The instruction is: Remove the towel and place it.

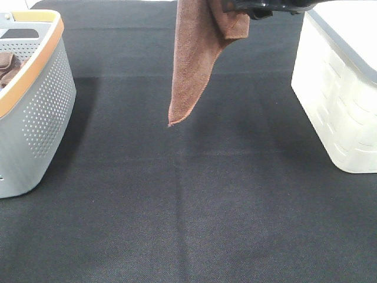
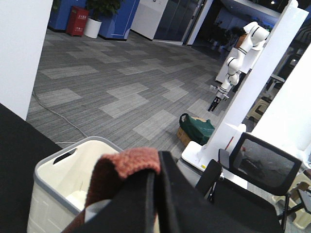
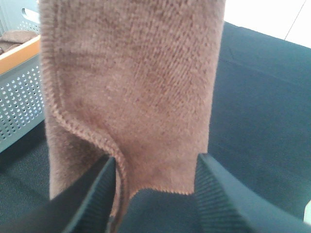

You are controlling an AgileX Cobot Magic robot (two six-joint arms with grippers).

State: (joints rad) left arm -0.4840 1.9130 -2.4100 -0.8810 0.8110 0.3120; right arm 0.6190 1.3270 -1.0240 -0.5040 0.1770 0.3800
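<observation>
Table (image 1: pixel 188 224) in black fabric lies nearest me. Farther in, 2 baskets stand on it: a grey basket (image 1: pixel 41 112) with an orange rim at the left, a bunched brown cloth (image 1: pixel 7 65) inside, and a white basket (image 1: pixel 341 106) at the right. Between them the towel (image 1: pixel 194 59) hangs in the air toward the far edge, 1 corner pointing down. Up high, the left fingers (image 2: pixel 180 204) are pressed together, pinching its top fold; the right fingers (image 3: pixel 214 194) stand spread, 1 on either side of the hanging towel, not closed on it.
</observation>
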